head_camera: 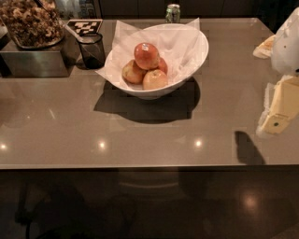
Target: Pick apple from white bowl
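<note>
A large glossy white bowl [198,49] with a slanted rim, lined with white paper, stands on the brown table at the back centre. Several red-yellow apples lie piled in it; the top apple [146,55] has a small sticker, and others sit below it on the left [132,73] and in front [155,79]. My gripper [280,109], cream and white, hangs at the far right edge of the view, well to the right of the bowl and above the table. It holds nothing that I can see. Its shadow falls on the table below it.
A small dark mesh cup [92,50] stands just left of the bowl. A metal box with a tray of brown snacks [30,23] sits at the back left, beside a black-and-white marker card [84,25]. A green can [173,12] stands behind the bowl. The table's front edge [140,165] crosses the view.
</note>
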{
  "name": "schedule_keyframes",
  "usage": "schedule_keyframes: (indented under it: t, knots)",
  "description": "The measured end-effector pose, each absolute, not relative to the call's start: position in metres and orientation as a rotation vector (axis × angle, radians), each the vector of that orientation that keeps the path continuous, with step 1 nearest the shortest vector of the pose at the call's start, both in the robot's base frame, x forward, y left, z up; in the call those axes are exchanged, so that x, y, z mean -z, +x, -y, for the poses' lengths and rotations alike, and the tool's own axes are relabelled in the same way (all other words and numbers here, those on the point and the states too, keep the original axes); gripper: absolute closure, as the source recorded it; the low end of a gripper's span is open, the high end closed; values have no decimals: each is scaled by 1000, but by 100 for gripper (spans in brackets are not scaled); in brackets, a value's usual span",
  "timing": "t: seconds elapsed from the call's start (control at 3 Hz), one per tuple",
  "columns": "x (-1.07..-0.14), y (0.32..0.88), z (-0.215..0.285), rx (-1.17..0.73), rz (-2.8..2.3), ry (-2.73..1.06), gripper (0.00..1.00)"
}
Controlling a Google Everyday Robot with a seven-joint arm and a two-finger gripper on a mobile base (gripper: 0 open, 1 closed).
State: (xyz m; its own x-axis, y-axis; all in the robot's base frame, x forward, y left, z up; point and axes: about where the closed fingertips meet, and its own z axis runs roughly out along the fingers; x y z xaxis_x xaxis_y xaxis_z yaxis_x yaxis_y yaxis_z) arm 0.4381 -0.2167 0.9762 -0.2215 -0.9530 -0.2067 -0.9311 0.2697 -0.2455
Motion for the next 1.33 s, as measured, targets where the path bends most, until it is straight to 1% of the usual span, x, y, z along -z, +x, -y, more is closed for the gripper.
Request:
schedule_keyframes:
  t: [0.33, 0.67, 1.33]
  knots:
    - [-976, 438, 217, 98, -2232, -1724, 0]
    - [-992, 452, 213, 81, -2156, -1640, 0]
    - [-1039, 532, 194, -43, -1919, -1393, 0]
